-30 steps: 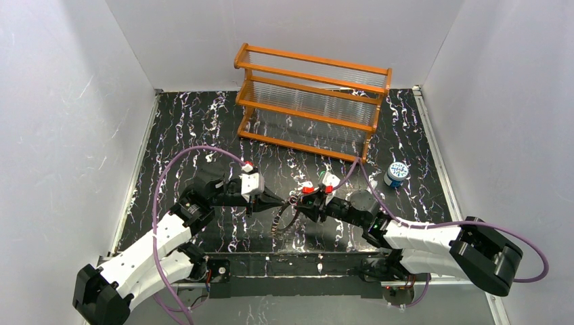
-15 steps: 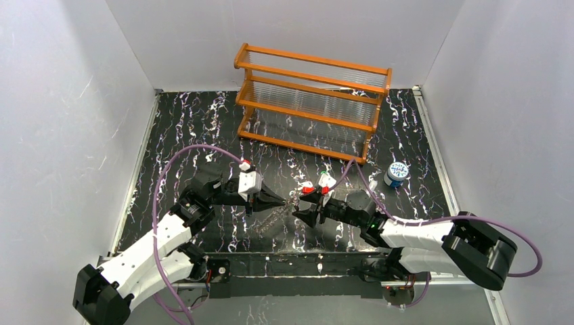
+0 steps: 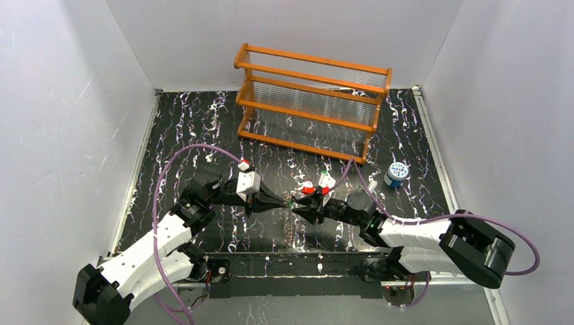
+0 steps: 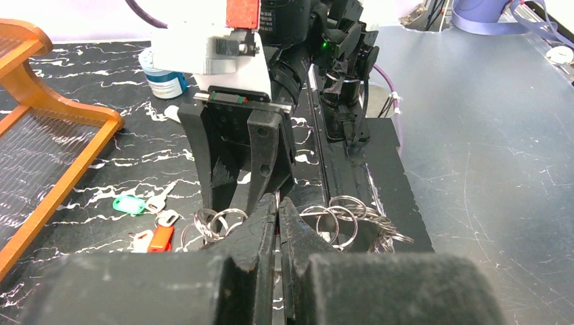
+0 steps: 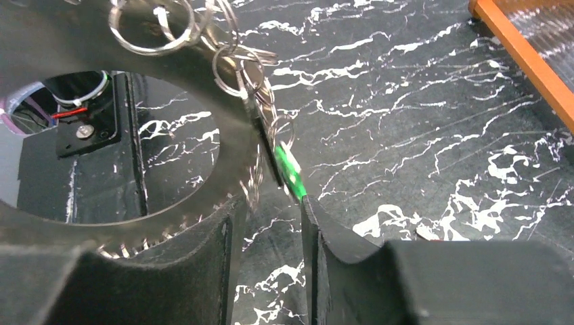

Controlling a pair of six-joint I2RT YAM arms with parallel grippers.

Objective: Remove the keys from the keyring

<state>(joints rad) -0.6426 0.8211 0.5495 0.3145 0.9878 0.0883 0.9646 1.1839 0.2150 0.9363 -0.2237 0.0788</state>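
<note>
The keyring (image 5: 156,220), a flat grey ring with a toothed edge, fills the left of the right wrist view and carries several small silver split rings (image 5: 233,68). A green key (image 5: 290,172) hangs from those rings, its end touching one fingertip of my right gripper (image 5: 269,213), which is open with only the table showing in the gap. My left gripper (image 4: 277,203) is shut on a thin metal edge of the keyring. In the top view the two grippers (image 3: 277,201) (image 3: 301,210) meet tip to tip, the keyring (image 3: 290,223) dangling below. A green key (image 4: 128,204) and a red key (image 4: 161,237) lie loose on the table.
A wooden rack (image 3: 311,101) with clear ribbed shelves stands at the back. A small blue-white lidded jar (image 3: 396,174) sits at the right. White walls close three sides, and the arm bases and a dark rail (image 3: 291,264) line the near edge.
My right gripper has barely moved, its tips still near the left gripper's. The keyring, slanted a second ago, now hangs straight down. The left arm has barely moved.
</note>
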